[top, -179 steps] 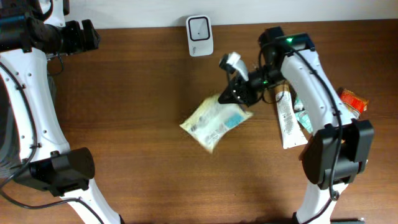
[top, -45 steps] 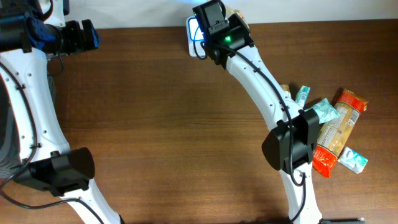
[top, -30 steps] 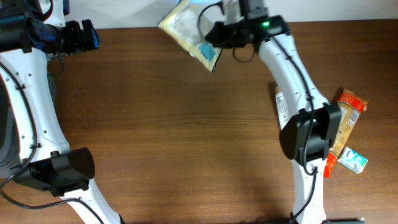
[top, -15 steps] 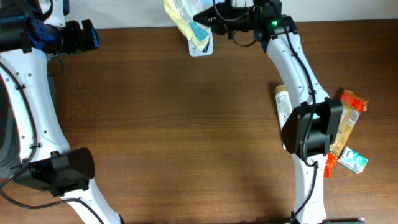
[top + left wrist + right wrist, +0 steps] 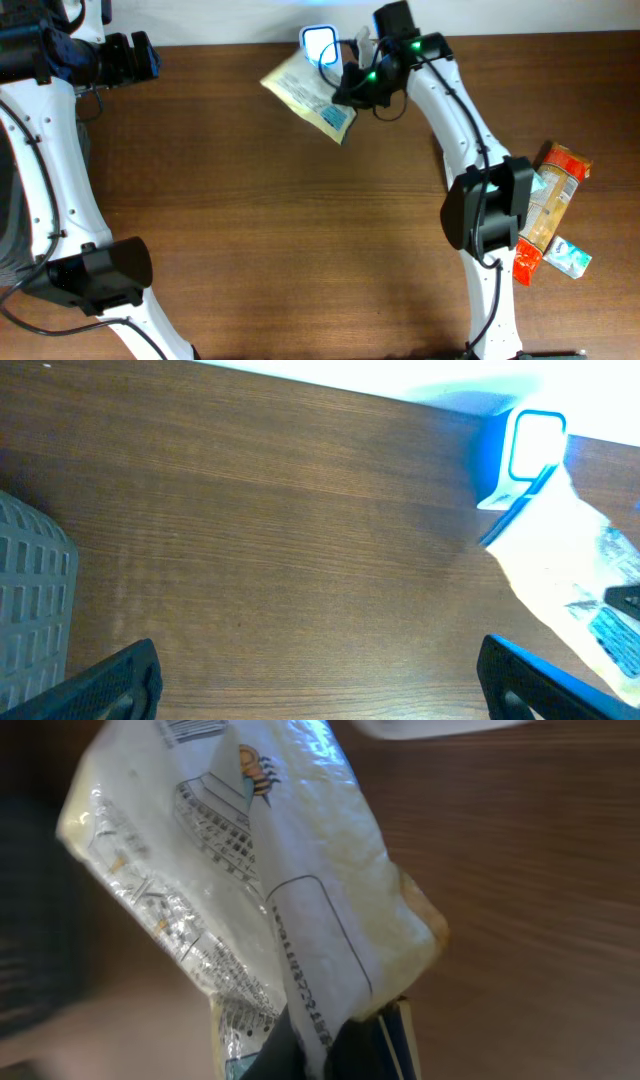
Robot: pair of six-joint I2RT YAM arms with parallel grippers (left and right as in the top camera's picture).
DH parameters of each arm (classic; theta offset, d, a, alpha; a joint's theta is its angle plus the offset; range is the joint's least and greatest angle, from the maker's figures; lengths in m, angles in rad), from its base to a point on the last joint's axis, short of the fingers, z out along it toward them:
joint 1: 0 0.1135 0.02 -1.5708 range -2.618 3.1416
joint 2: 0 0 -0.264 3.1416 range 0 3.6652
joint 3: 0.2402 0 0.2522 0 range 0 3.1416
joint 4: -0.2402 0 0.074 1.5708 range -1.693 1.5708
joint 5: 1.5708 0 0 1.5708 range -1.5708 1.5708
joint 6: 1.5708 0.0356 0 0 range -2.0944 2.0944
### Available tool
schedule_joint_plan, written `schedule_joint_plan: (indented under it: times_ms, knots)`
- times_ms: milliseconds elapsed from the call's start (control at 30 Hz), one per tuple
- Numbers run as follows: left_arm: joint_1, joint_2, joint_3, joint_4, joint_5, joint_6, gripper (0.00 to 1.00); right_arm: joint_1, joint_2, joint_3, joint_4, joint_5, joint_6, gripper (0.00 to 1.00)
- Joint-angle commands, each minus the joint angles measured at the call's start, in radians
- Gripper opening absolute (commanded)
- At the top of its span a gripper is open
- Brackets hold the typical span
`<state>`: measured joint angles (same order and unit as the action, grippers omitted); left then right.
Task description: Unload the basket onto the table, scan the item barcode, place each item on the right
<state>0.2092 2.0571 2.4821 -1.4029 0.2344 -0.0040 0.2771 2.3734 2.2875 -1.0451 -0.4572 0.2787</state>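
The right jaws are closed on one corner of a pale yellow packet point(image 5: 303, 92). They hold it tilted over the desk point(image 5: 300, 230), just in front of the scanner point(image 5: 318, 44) at the far edge. The scanner's window glows blue. The left jaws stand wide and hold nothing, near the far left corner. Other packets point(image 5: 548, 215) lie heaped at the right.

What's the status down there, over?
Right gripper shut on packet, beside the lit scanner. Left gripper open, empty. Other items piled well aside.
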Motion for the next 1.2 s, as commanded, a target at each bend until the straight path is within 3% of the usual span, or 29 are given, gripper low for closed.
schedule_joint_plan:
  times_ms: [0,133,200,433,667,733,767,800,833,867,900,967,1167]
  knots:
    - [0.003,0.007,0.002,0.002,0.001,0.008,0.99,0.069,-0.083,0.007,-0.032,0.62,-0.102,0.04]
    - [0.003,0.007,0.002,0.002,0.001,0.008,0.99,0.188,-0.094,0.007,-0.089,1.418,-0.232,0.04]
    - [0.003,0.007,0.002,0.002,0.0,0.008,0.99,0.22,-0.081,0.006,-0.135,1.574,-0.258,0.04]
    - [0.003,0.007,0.002,0.002,0.0,0.008,0.99,0.262,0.0,-0.011,-0.253,1.566,-0.354,0.04]
    - [0.003,0.007,0.002,0.002,0.001,0.008,0.99,0.309,0.097,-0.131,-0.23,1.658,-0.433,0.04]
    - [0.003,0.007,0.002,0.002,0.0,0.008,0.99,0.346,0.097,-0.131,-0.217,1.583,-0.443,0.04]
    - [0.003,0.007,0.002,0.002,0.001,0.008,0.99,0.372,0.097,-0.131,-0.214,1.456,-0.491,0.04]
    - [0.003,0.007,0.002,0.002,0.001,0.008,0.99,0.398,0.098,-0.131,-0.215,1.289,-0.543,0.16]
    - [0.003,0.007,0.002,0.002,0.0,0.008,0.99,0.417,0.099,-0.131,-0.215,1.199,-0.556,0.21]
    - [0.003,0.007,0.002,0.002,0.0,0.008,0.99,0.438,0.101,-0.131,-0.212,1.162,-0.556,0.22]
    - [0.003,0.007,0.002,0.002,0.001,0.008,0.99,0.46,0.104,-0.131,-0.209,1.159,-0.557,0.33]
    - [0.003,0.007,0.002,0.002,0.0,0.008,0.99,0.505,0.104,-0.132,-0.203,1.153,-0.556,0.96]
    - [0.003,0.007,0.002,0.002,0.0,0.008,0.99,0.557,0.081,-0.076,-0.222,0.943,-0.501,0.99]
